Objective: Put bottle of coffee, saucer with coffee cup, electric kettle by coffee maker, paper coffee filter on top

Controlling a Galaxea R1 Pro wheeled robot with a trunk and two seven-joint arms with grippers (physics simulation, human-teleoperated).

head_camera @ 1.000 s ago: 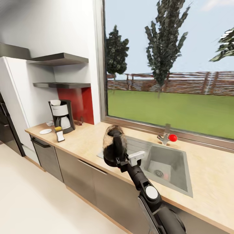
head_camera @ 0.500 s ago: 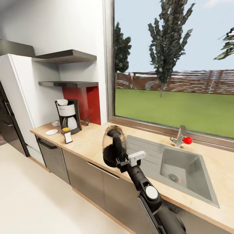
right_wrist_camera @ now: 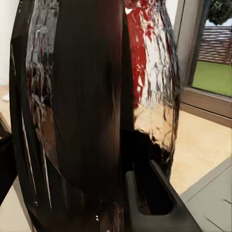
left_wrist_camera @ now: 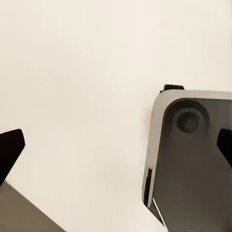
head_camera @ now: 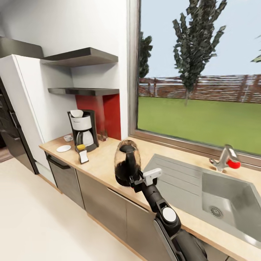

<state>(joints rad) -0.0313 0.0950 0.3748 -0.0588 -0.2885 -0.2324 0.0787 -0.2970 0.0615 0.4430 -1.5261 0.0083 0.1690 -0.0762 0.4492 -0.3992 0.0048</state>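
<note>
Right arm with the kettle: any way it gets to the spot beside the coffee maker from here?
Probably not yet. The right claw holds the electric kettle well short of the coffee maker; a long bare stretch of countertop lies between.

The robot's right arm (head_camera: 170, 221) is a chain of glossy black, rounded segments that thicken toward the body, with a round white cap (head_camera: 169, 215) on one joint. Near the wrist sits a small white angular bracket (head_camera: 152, 175). In the left wrist view, two matte black finger tips (left_wrist_camera: 10, 150) show at opposite edges.
</note>
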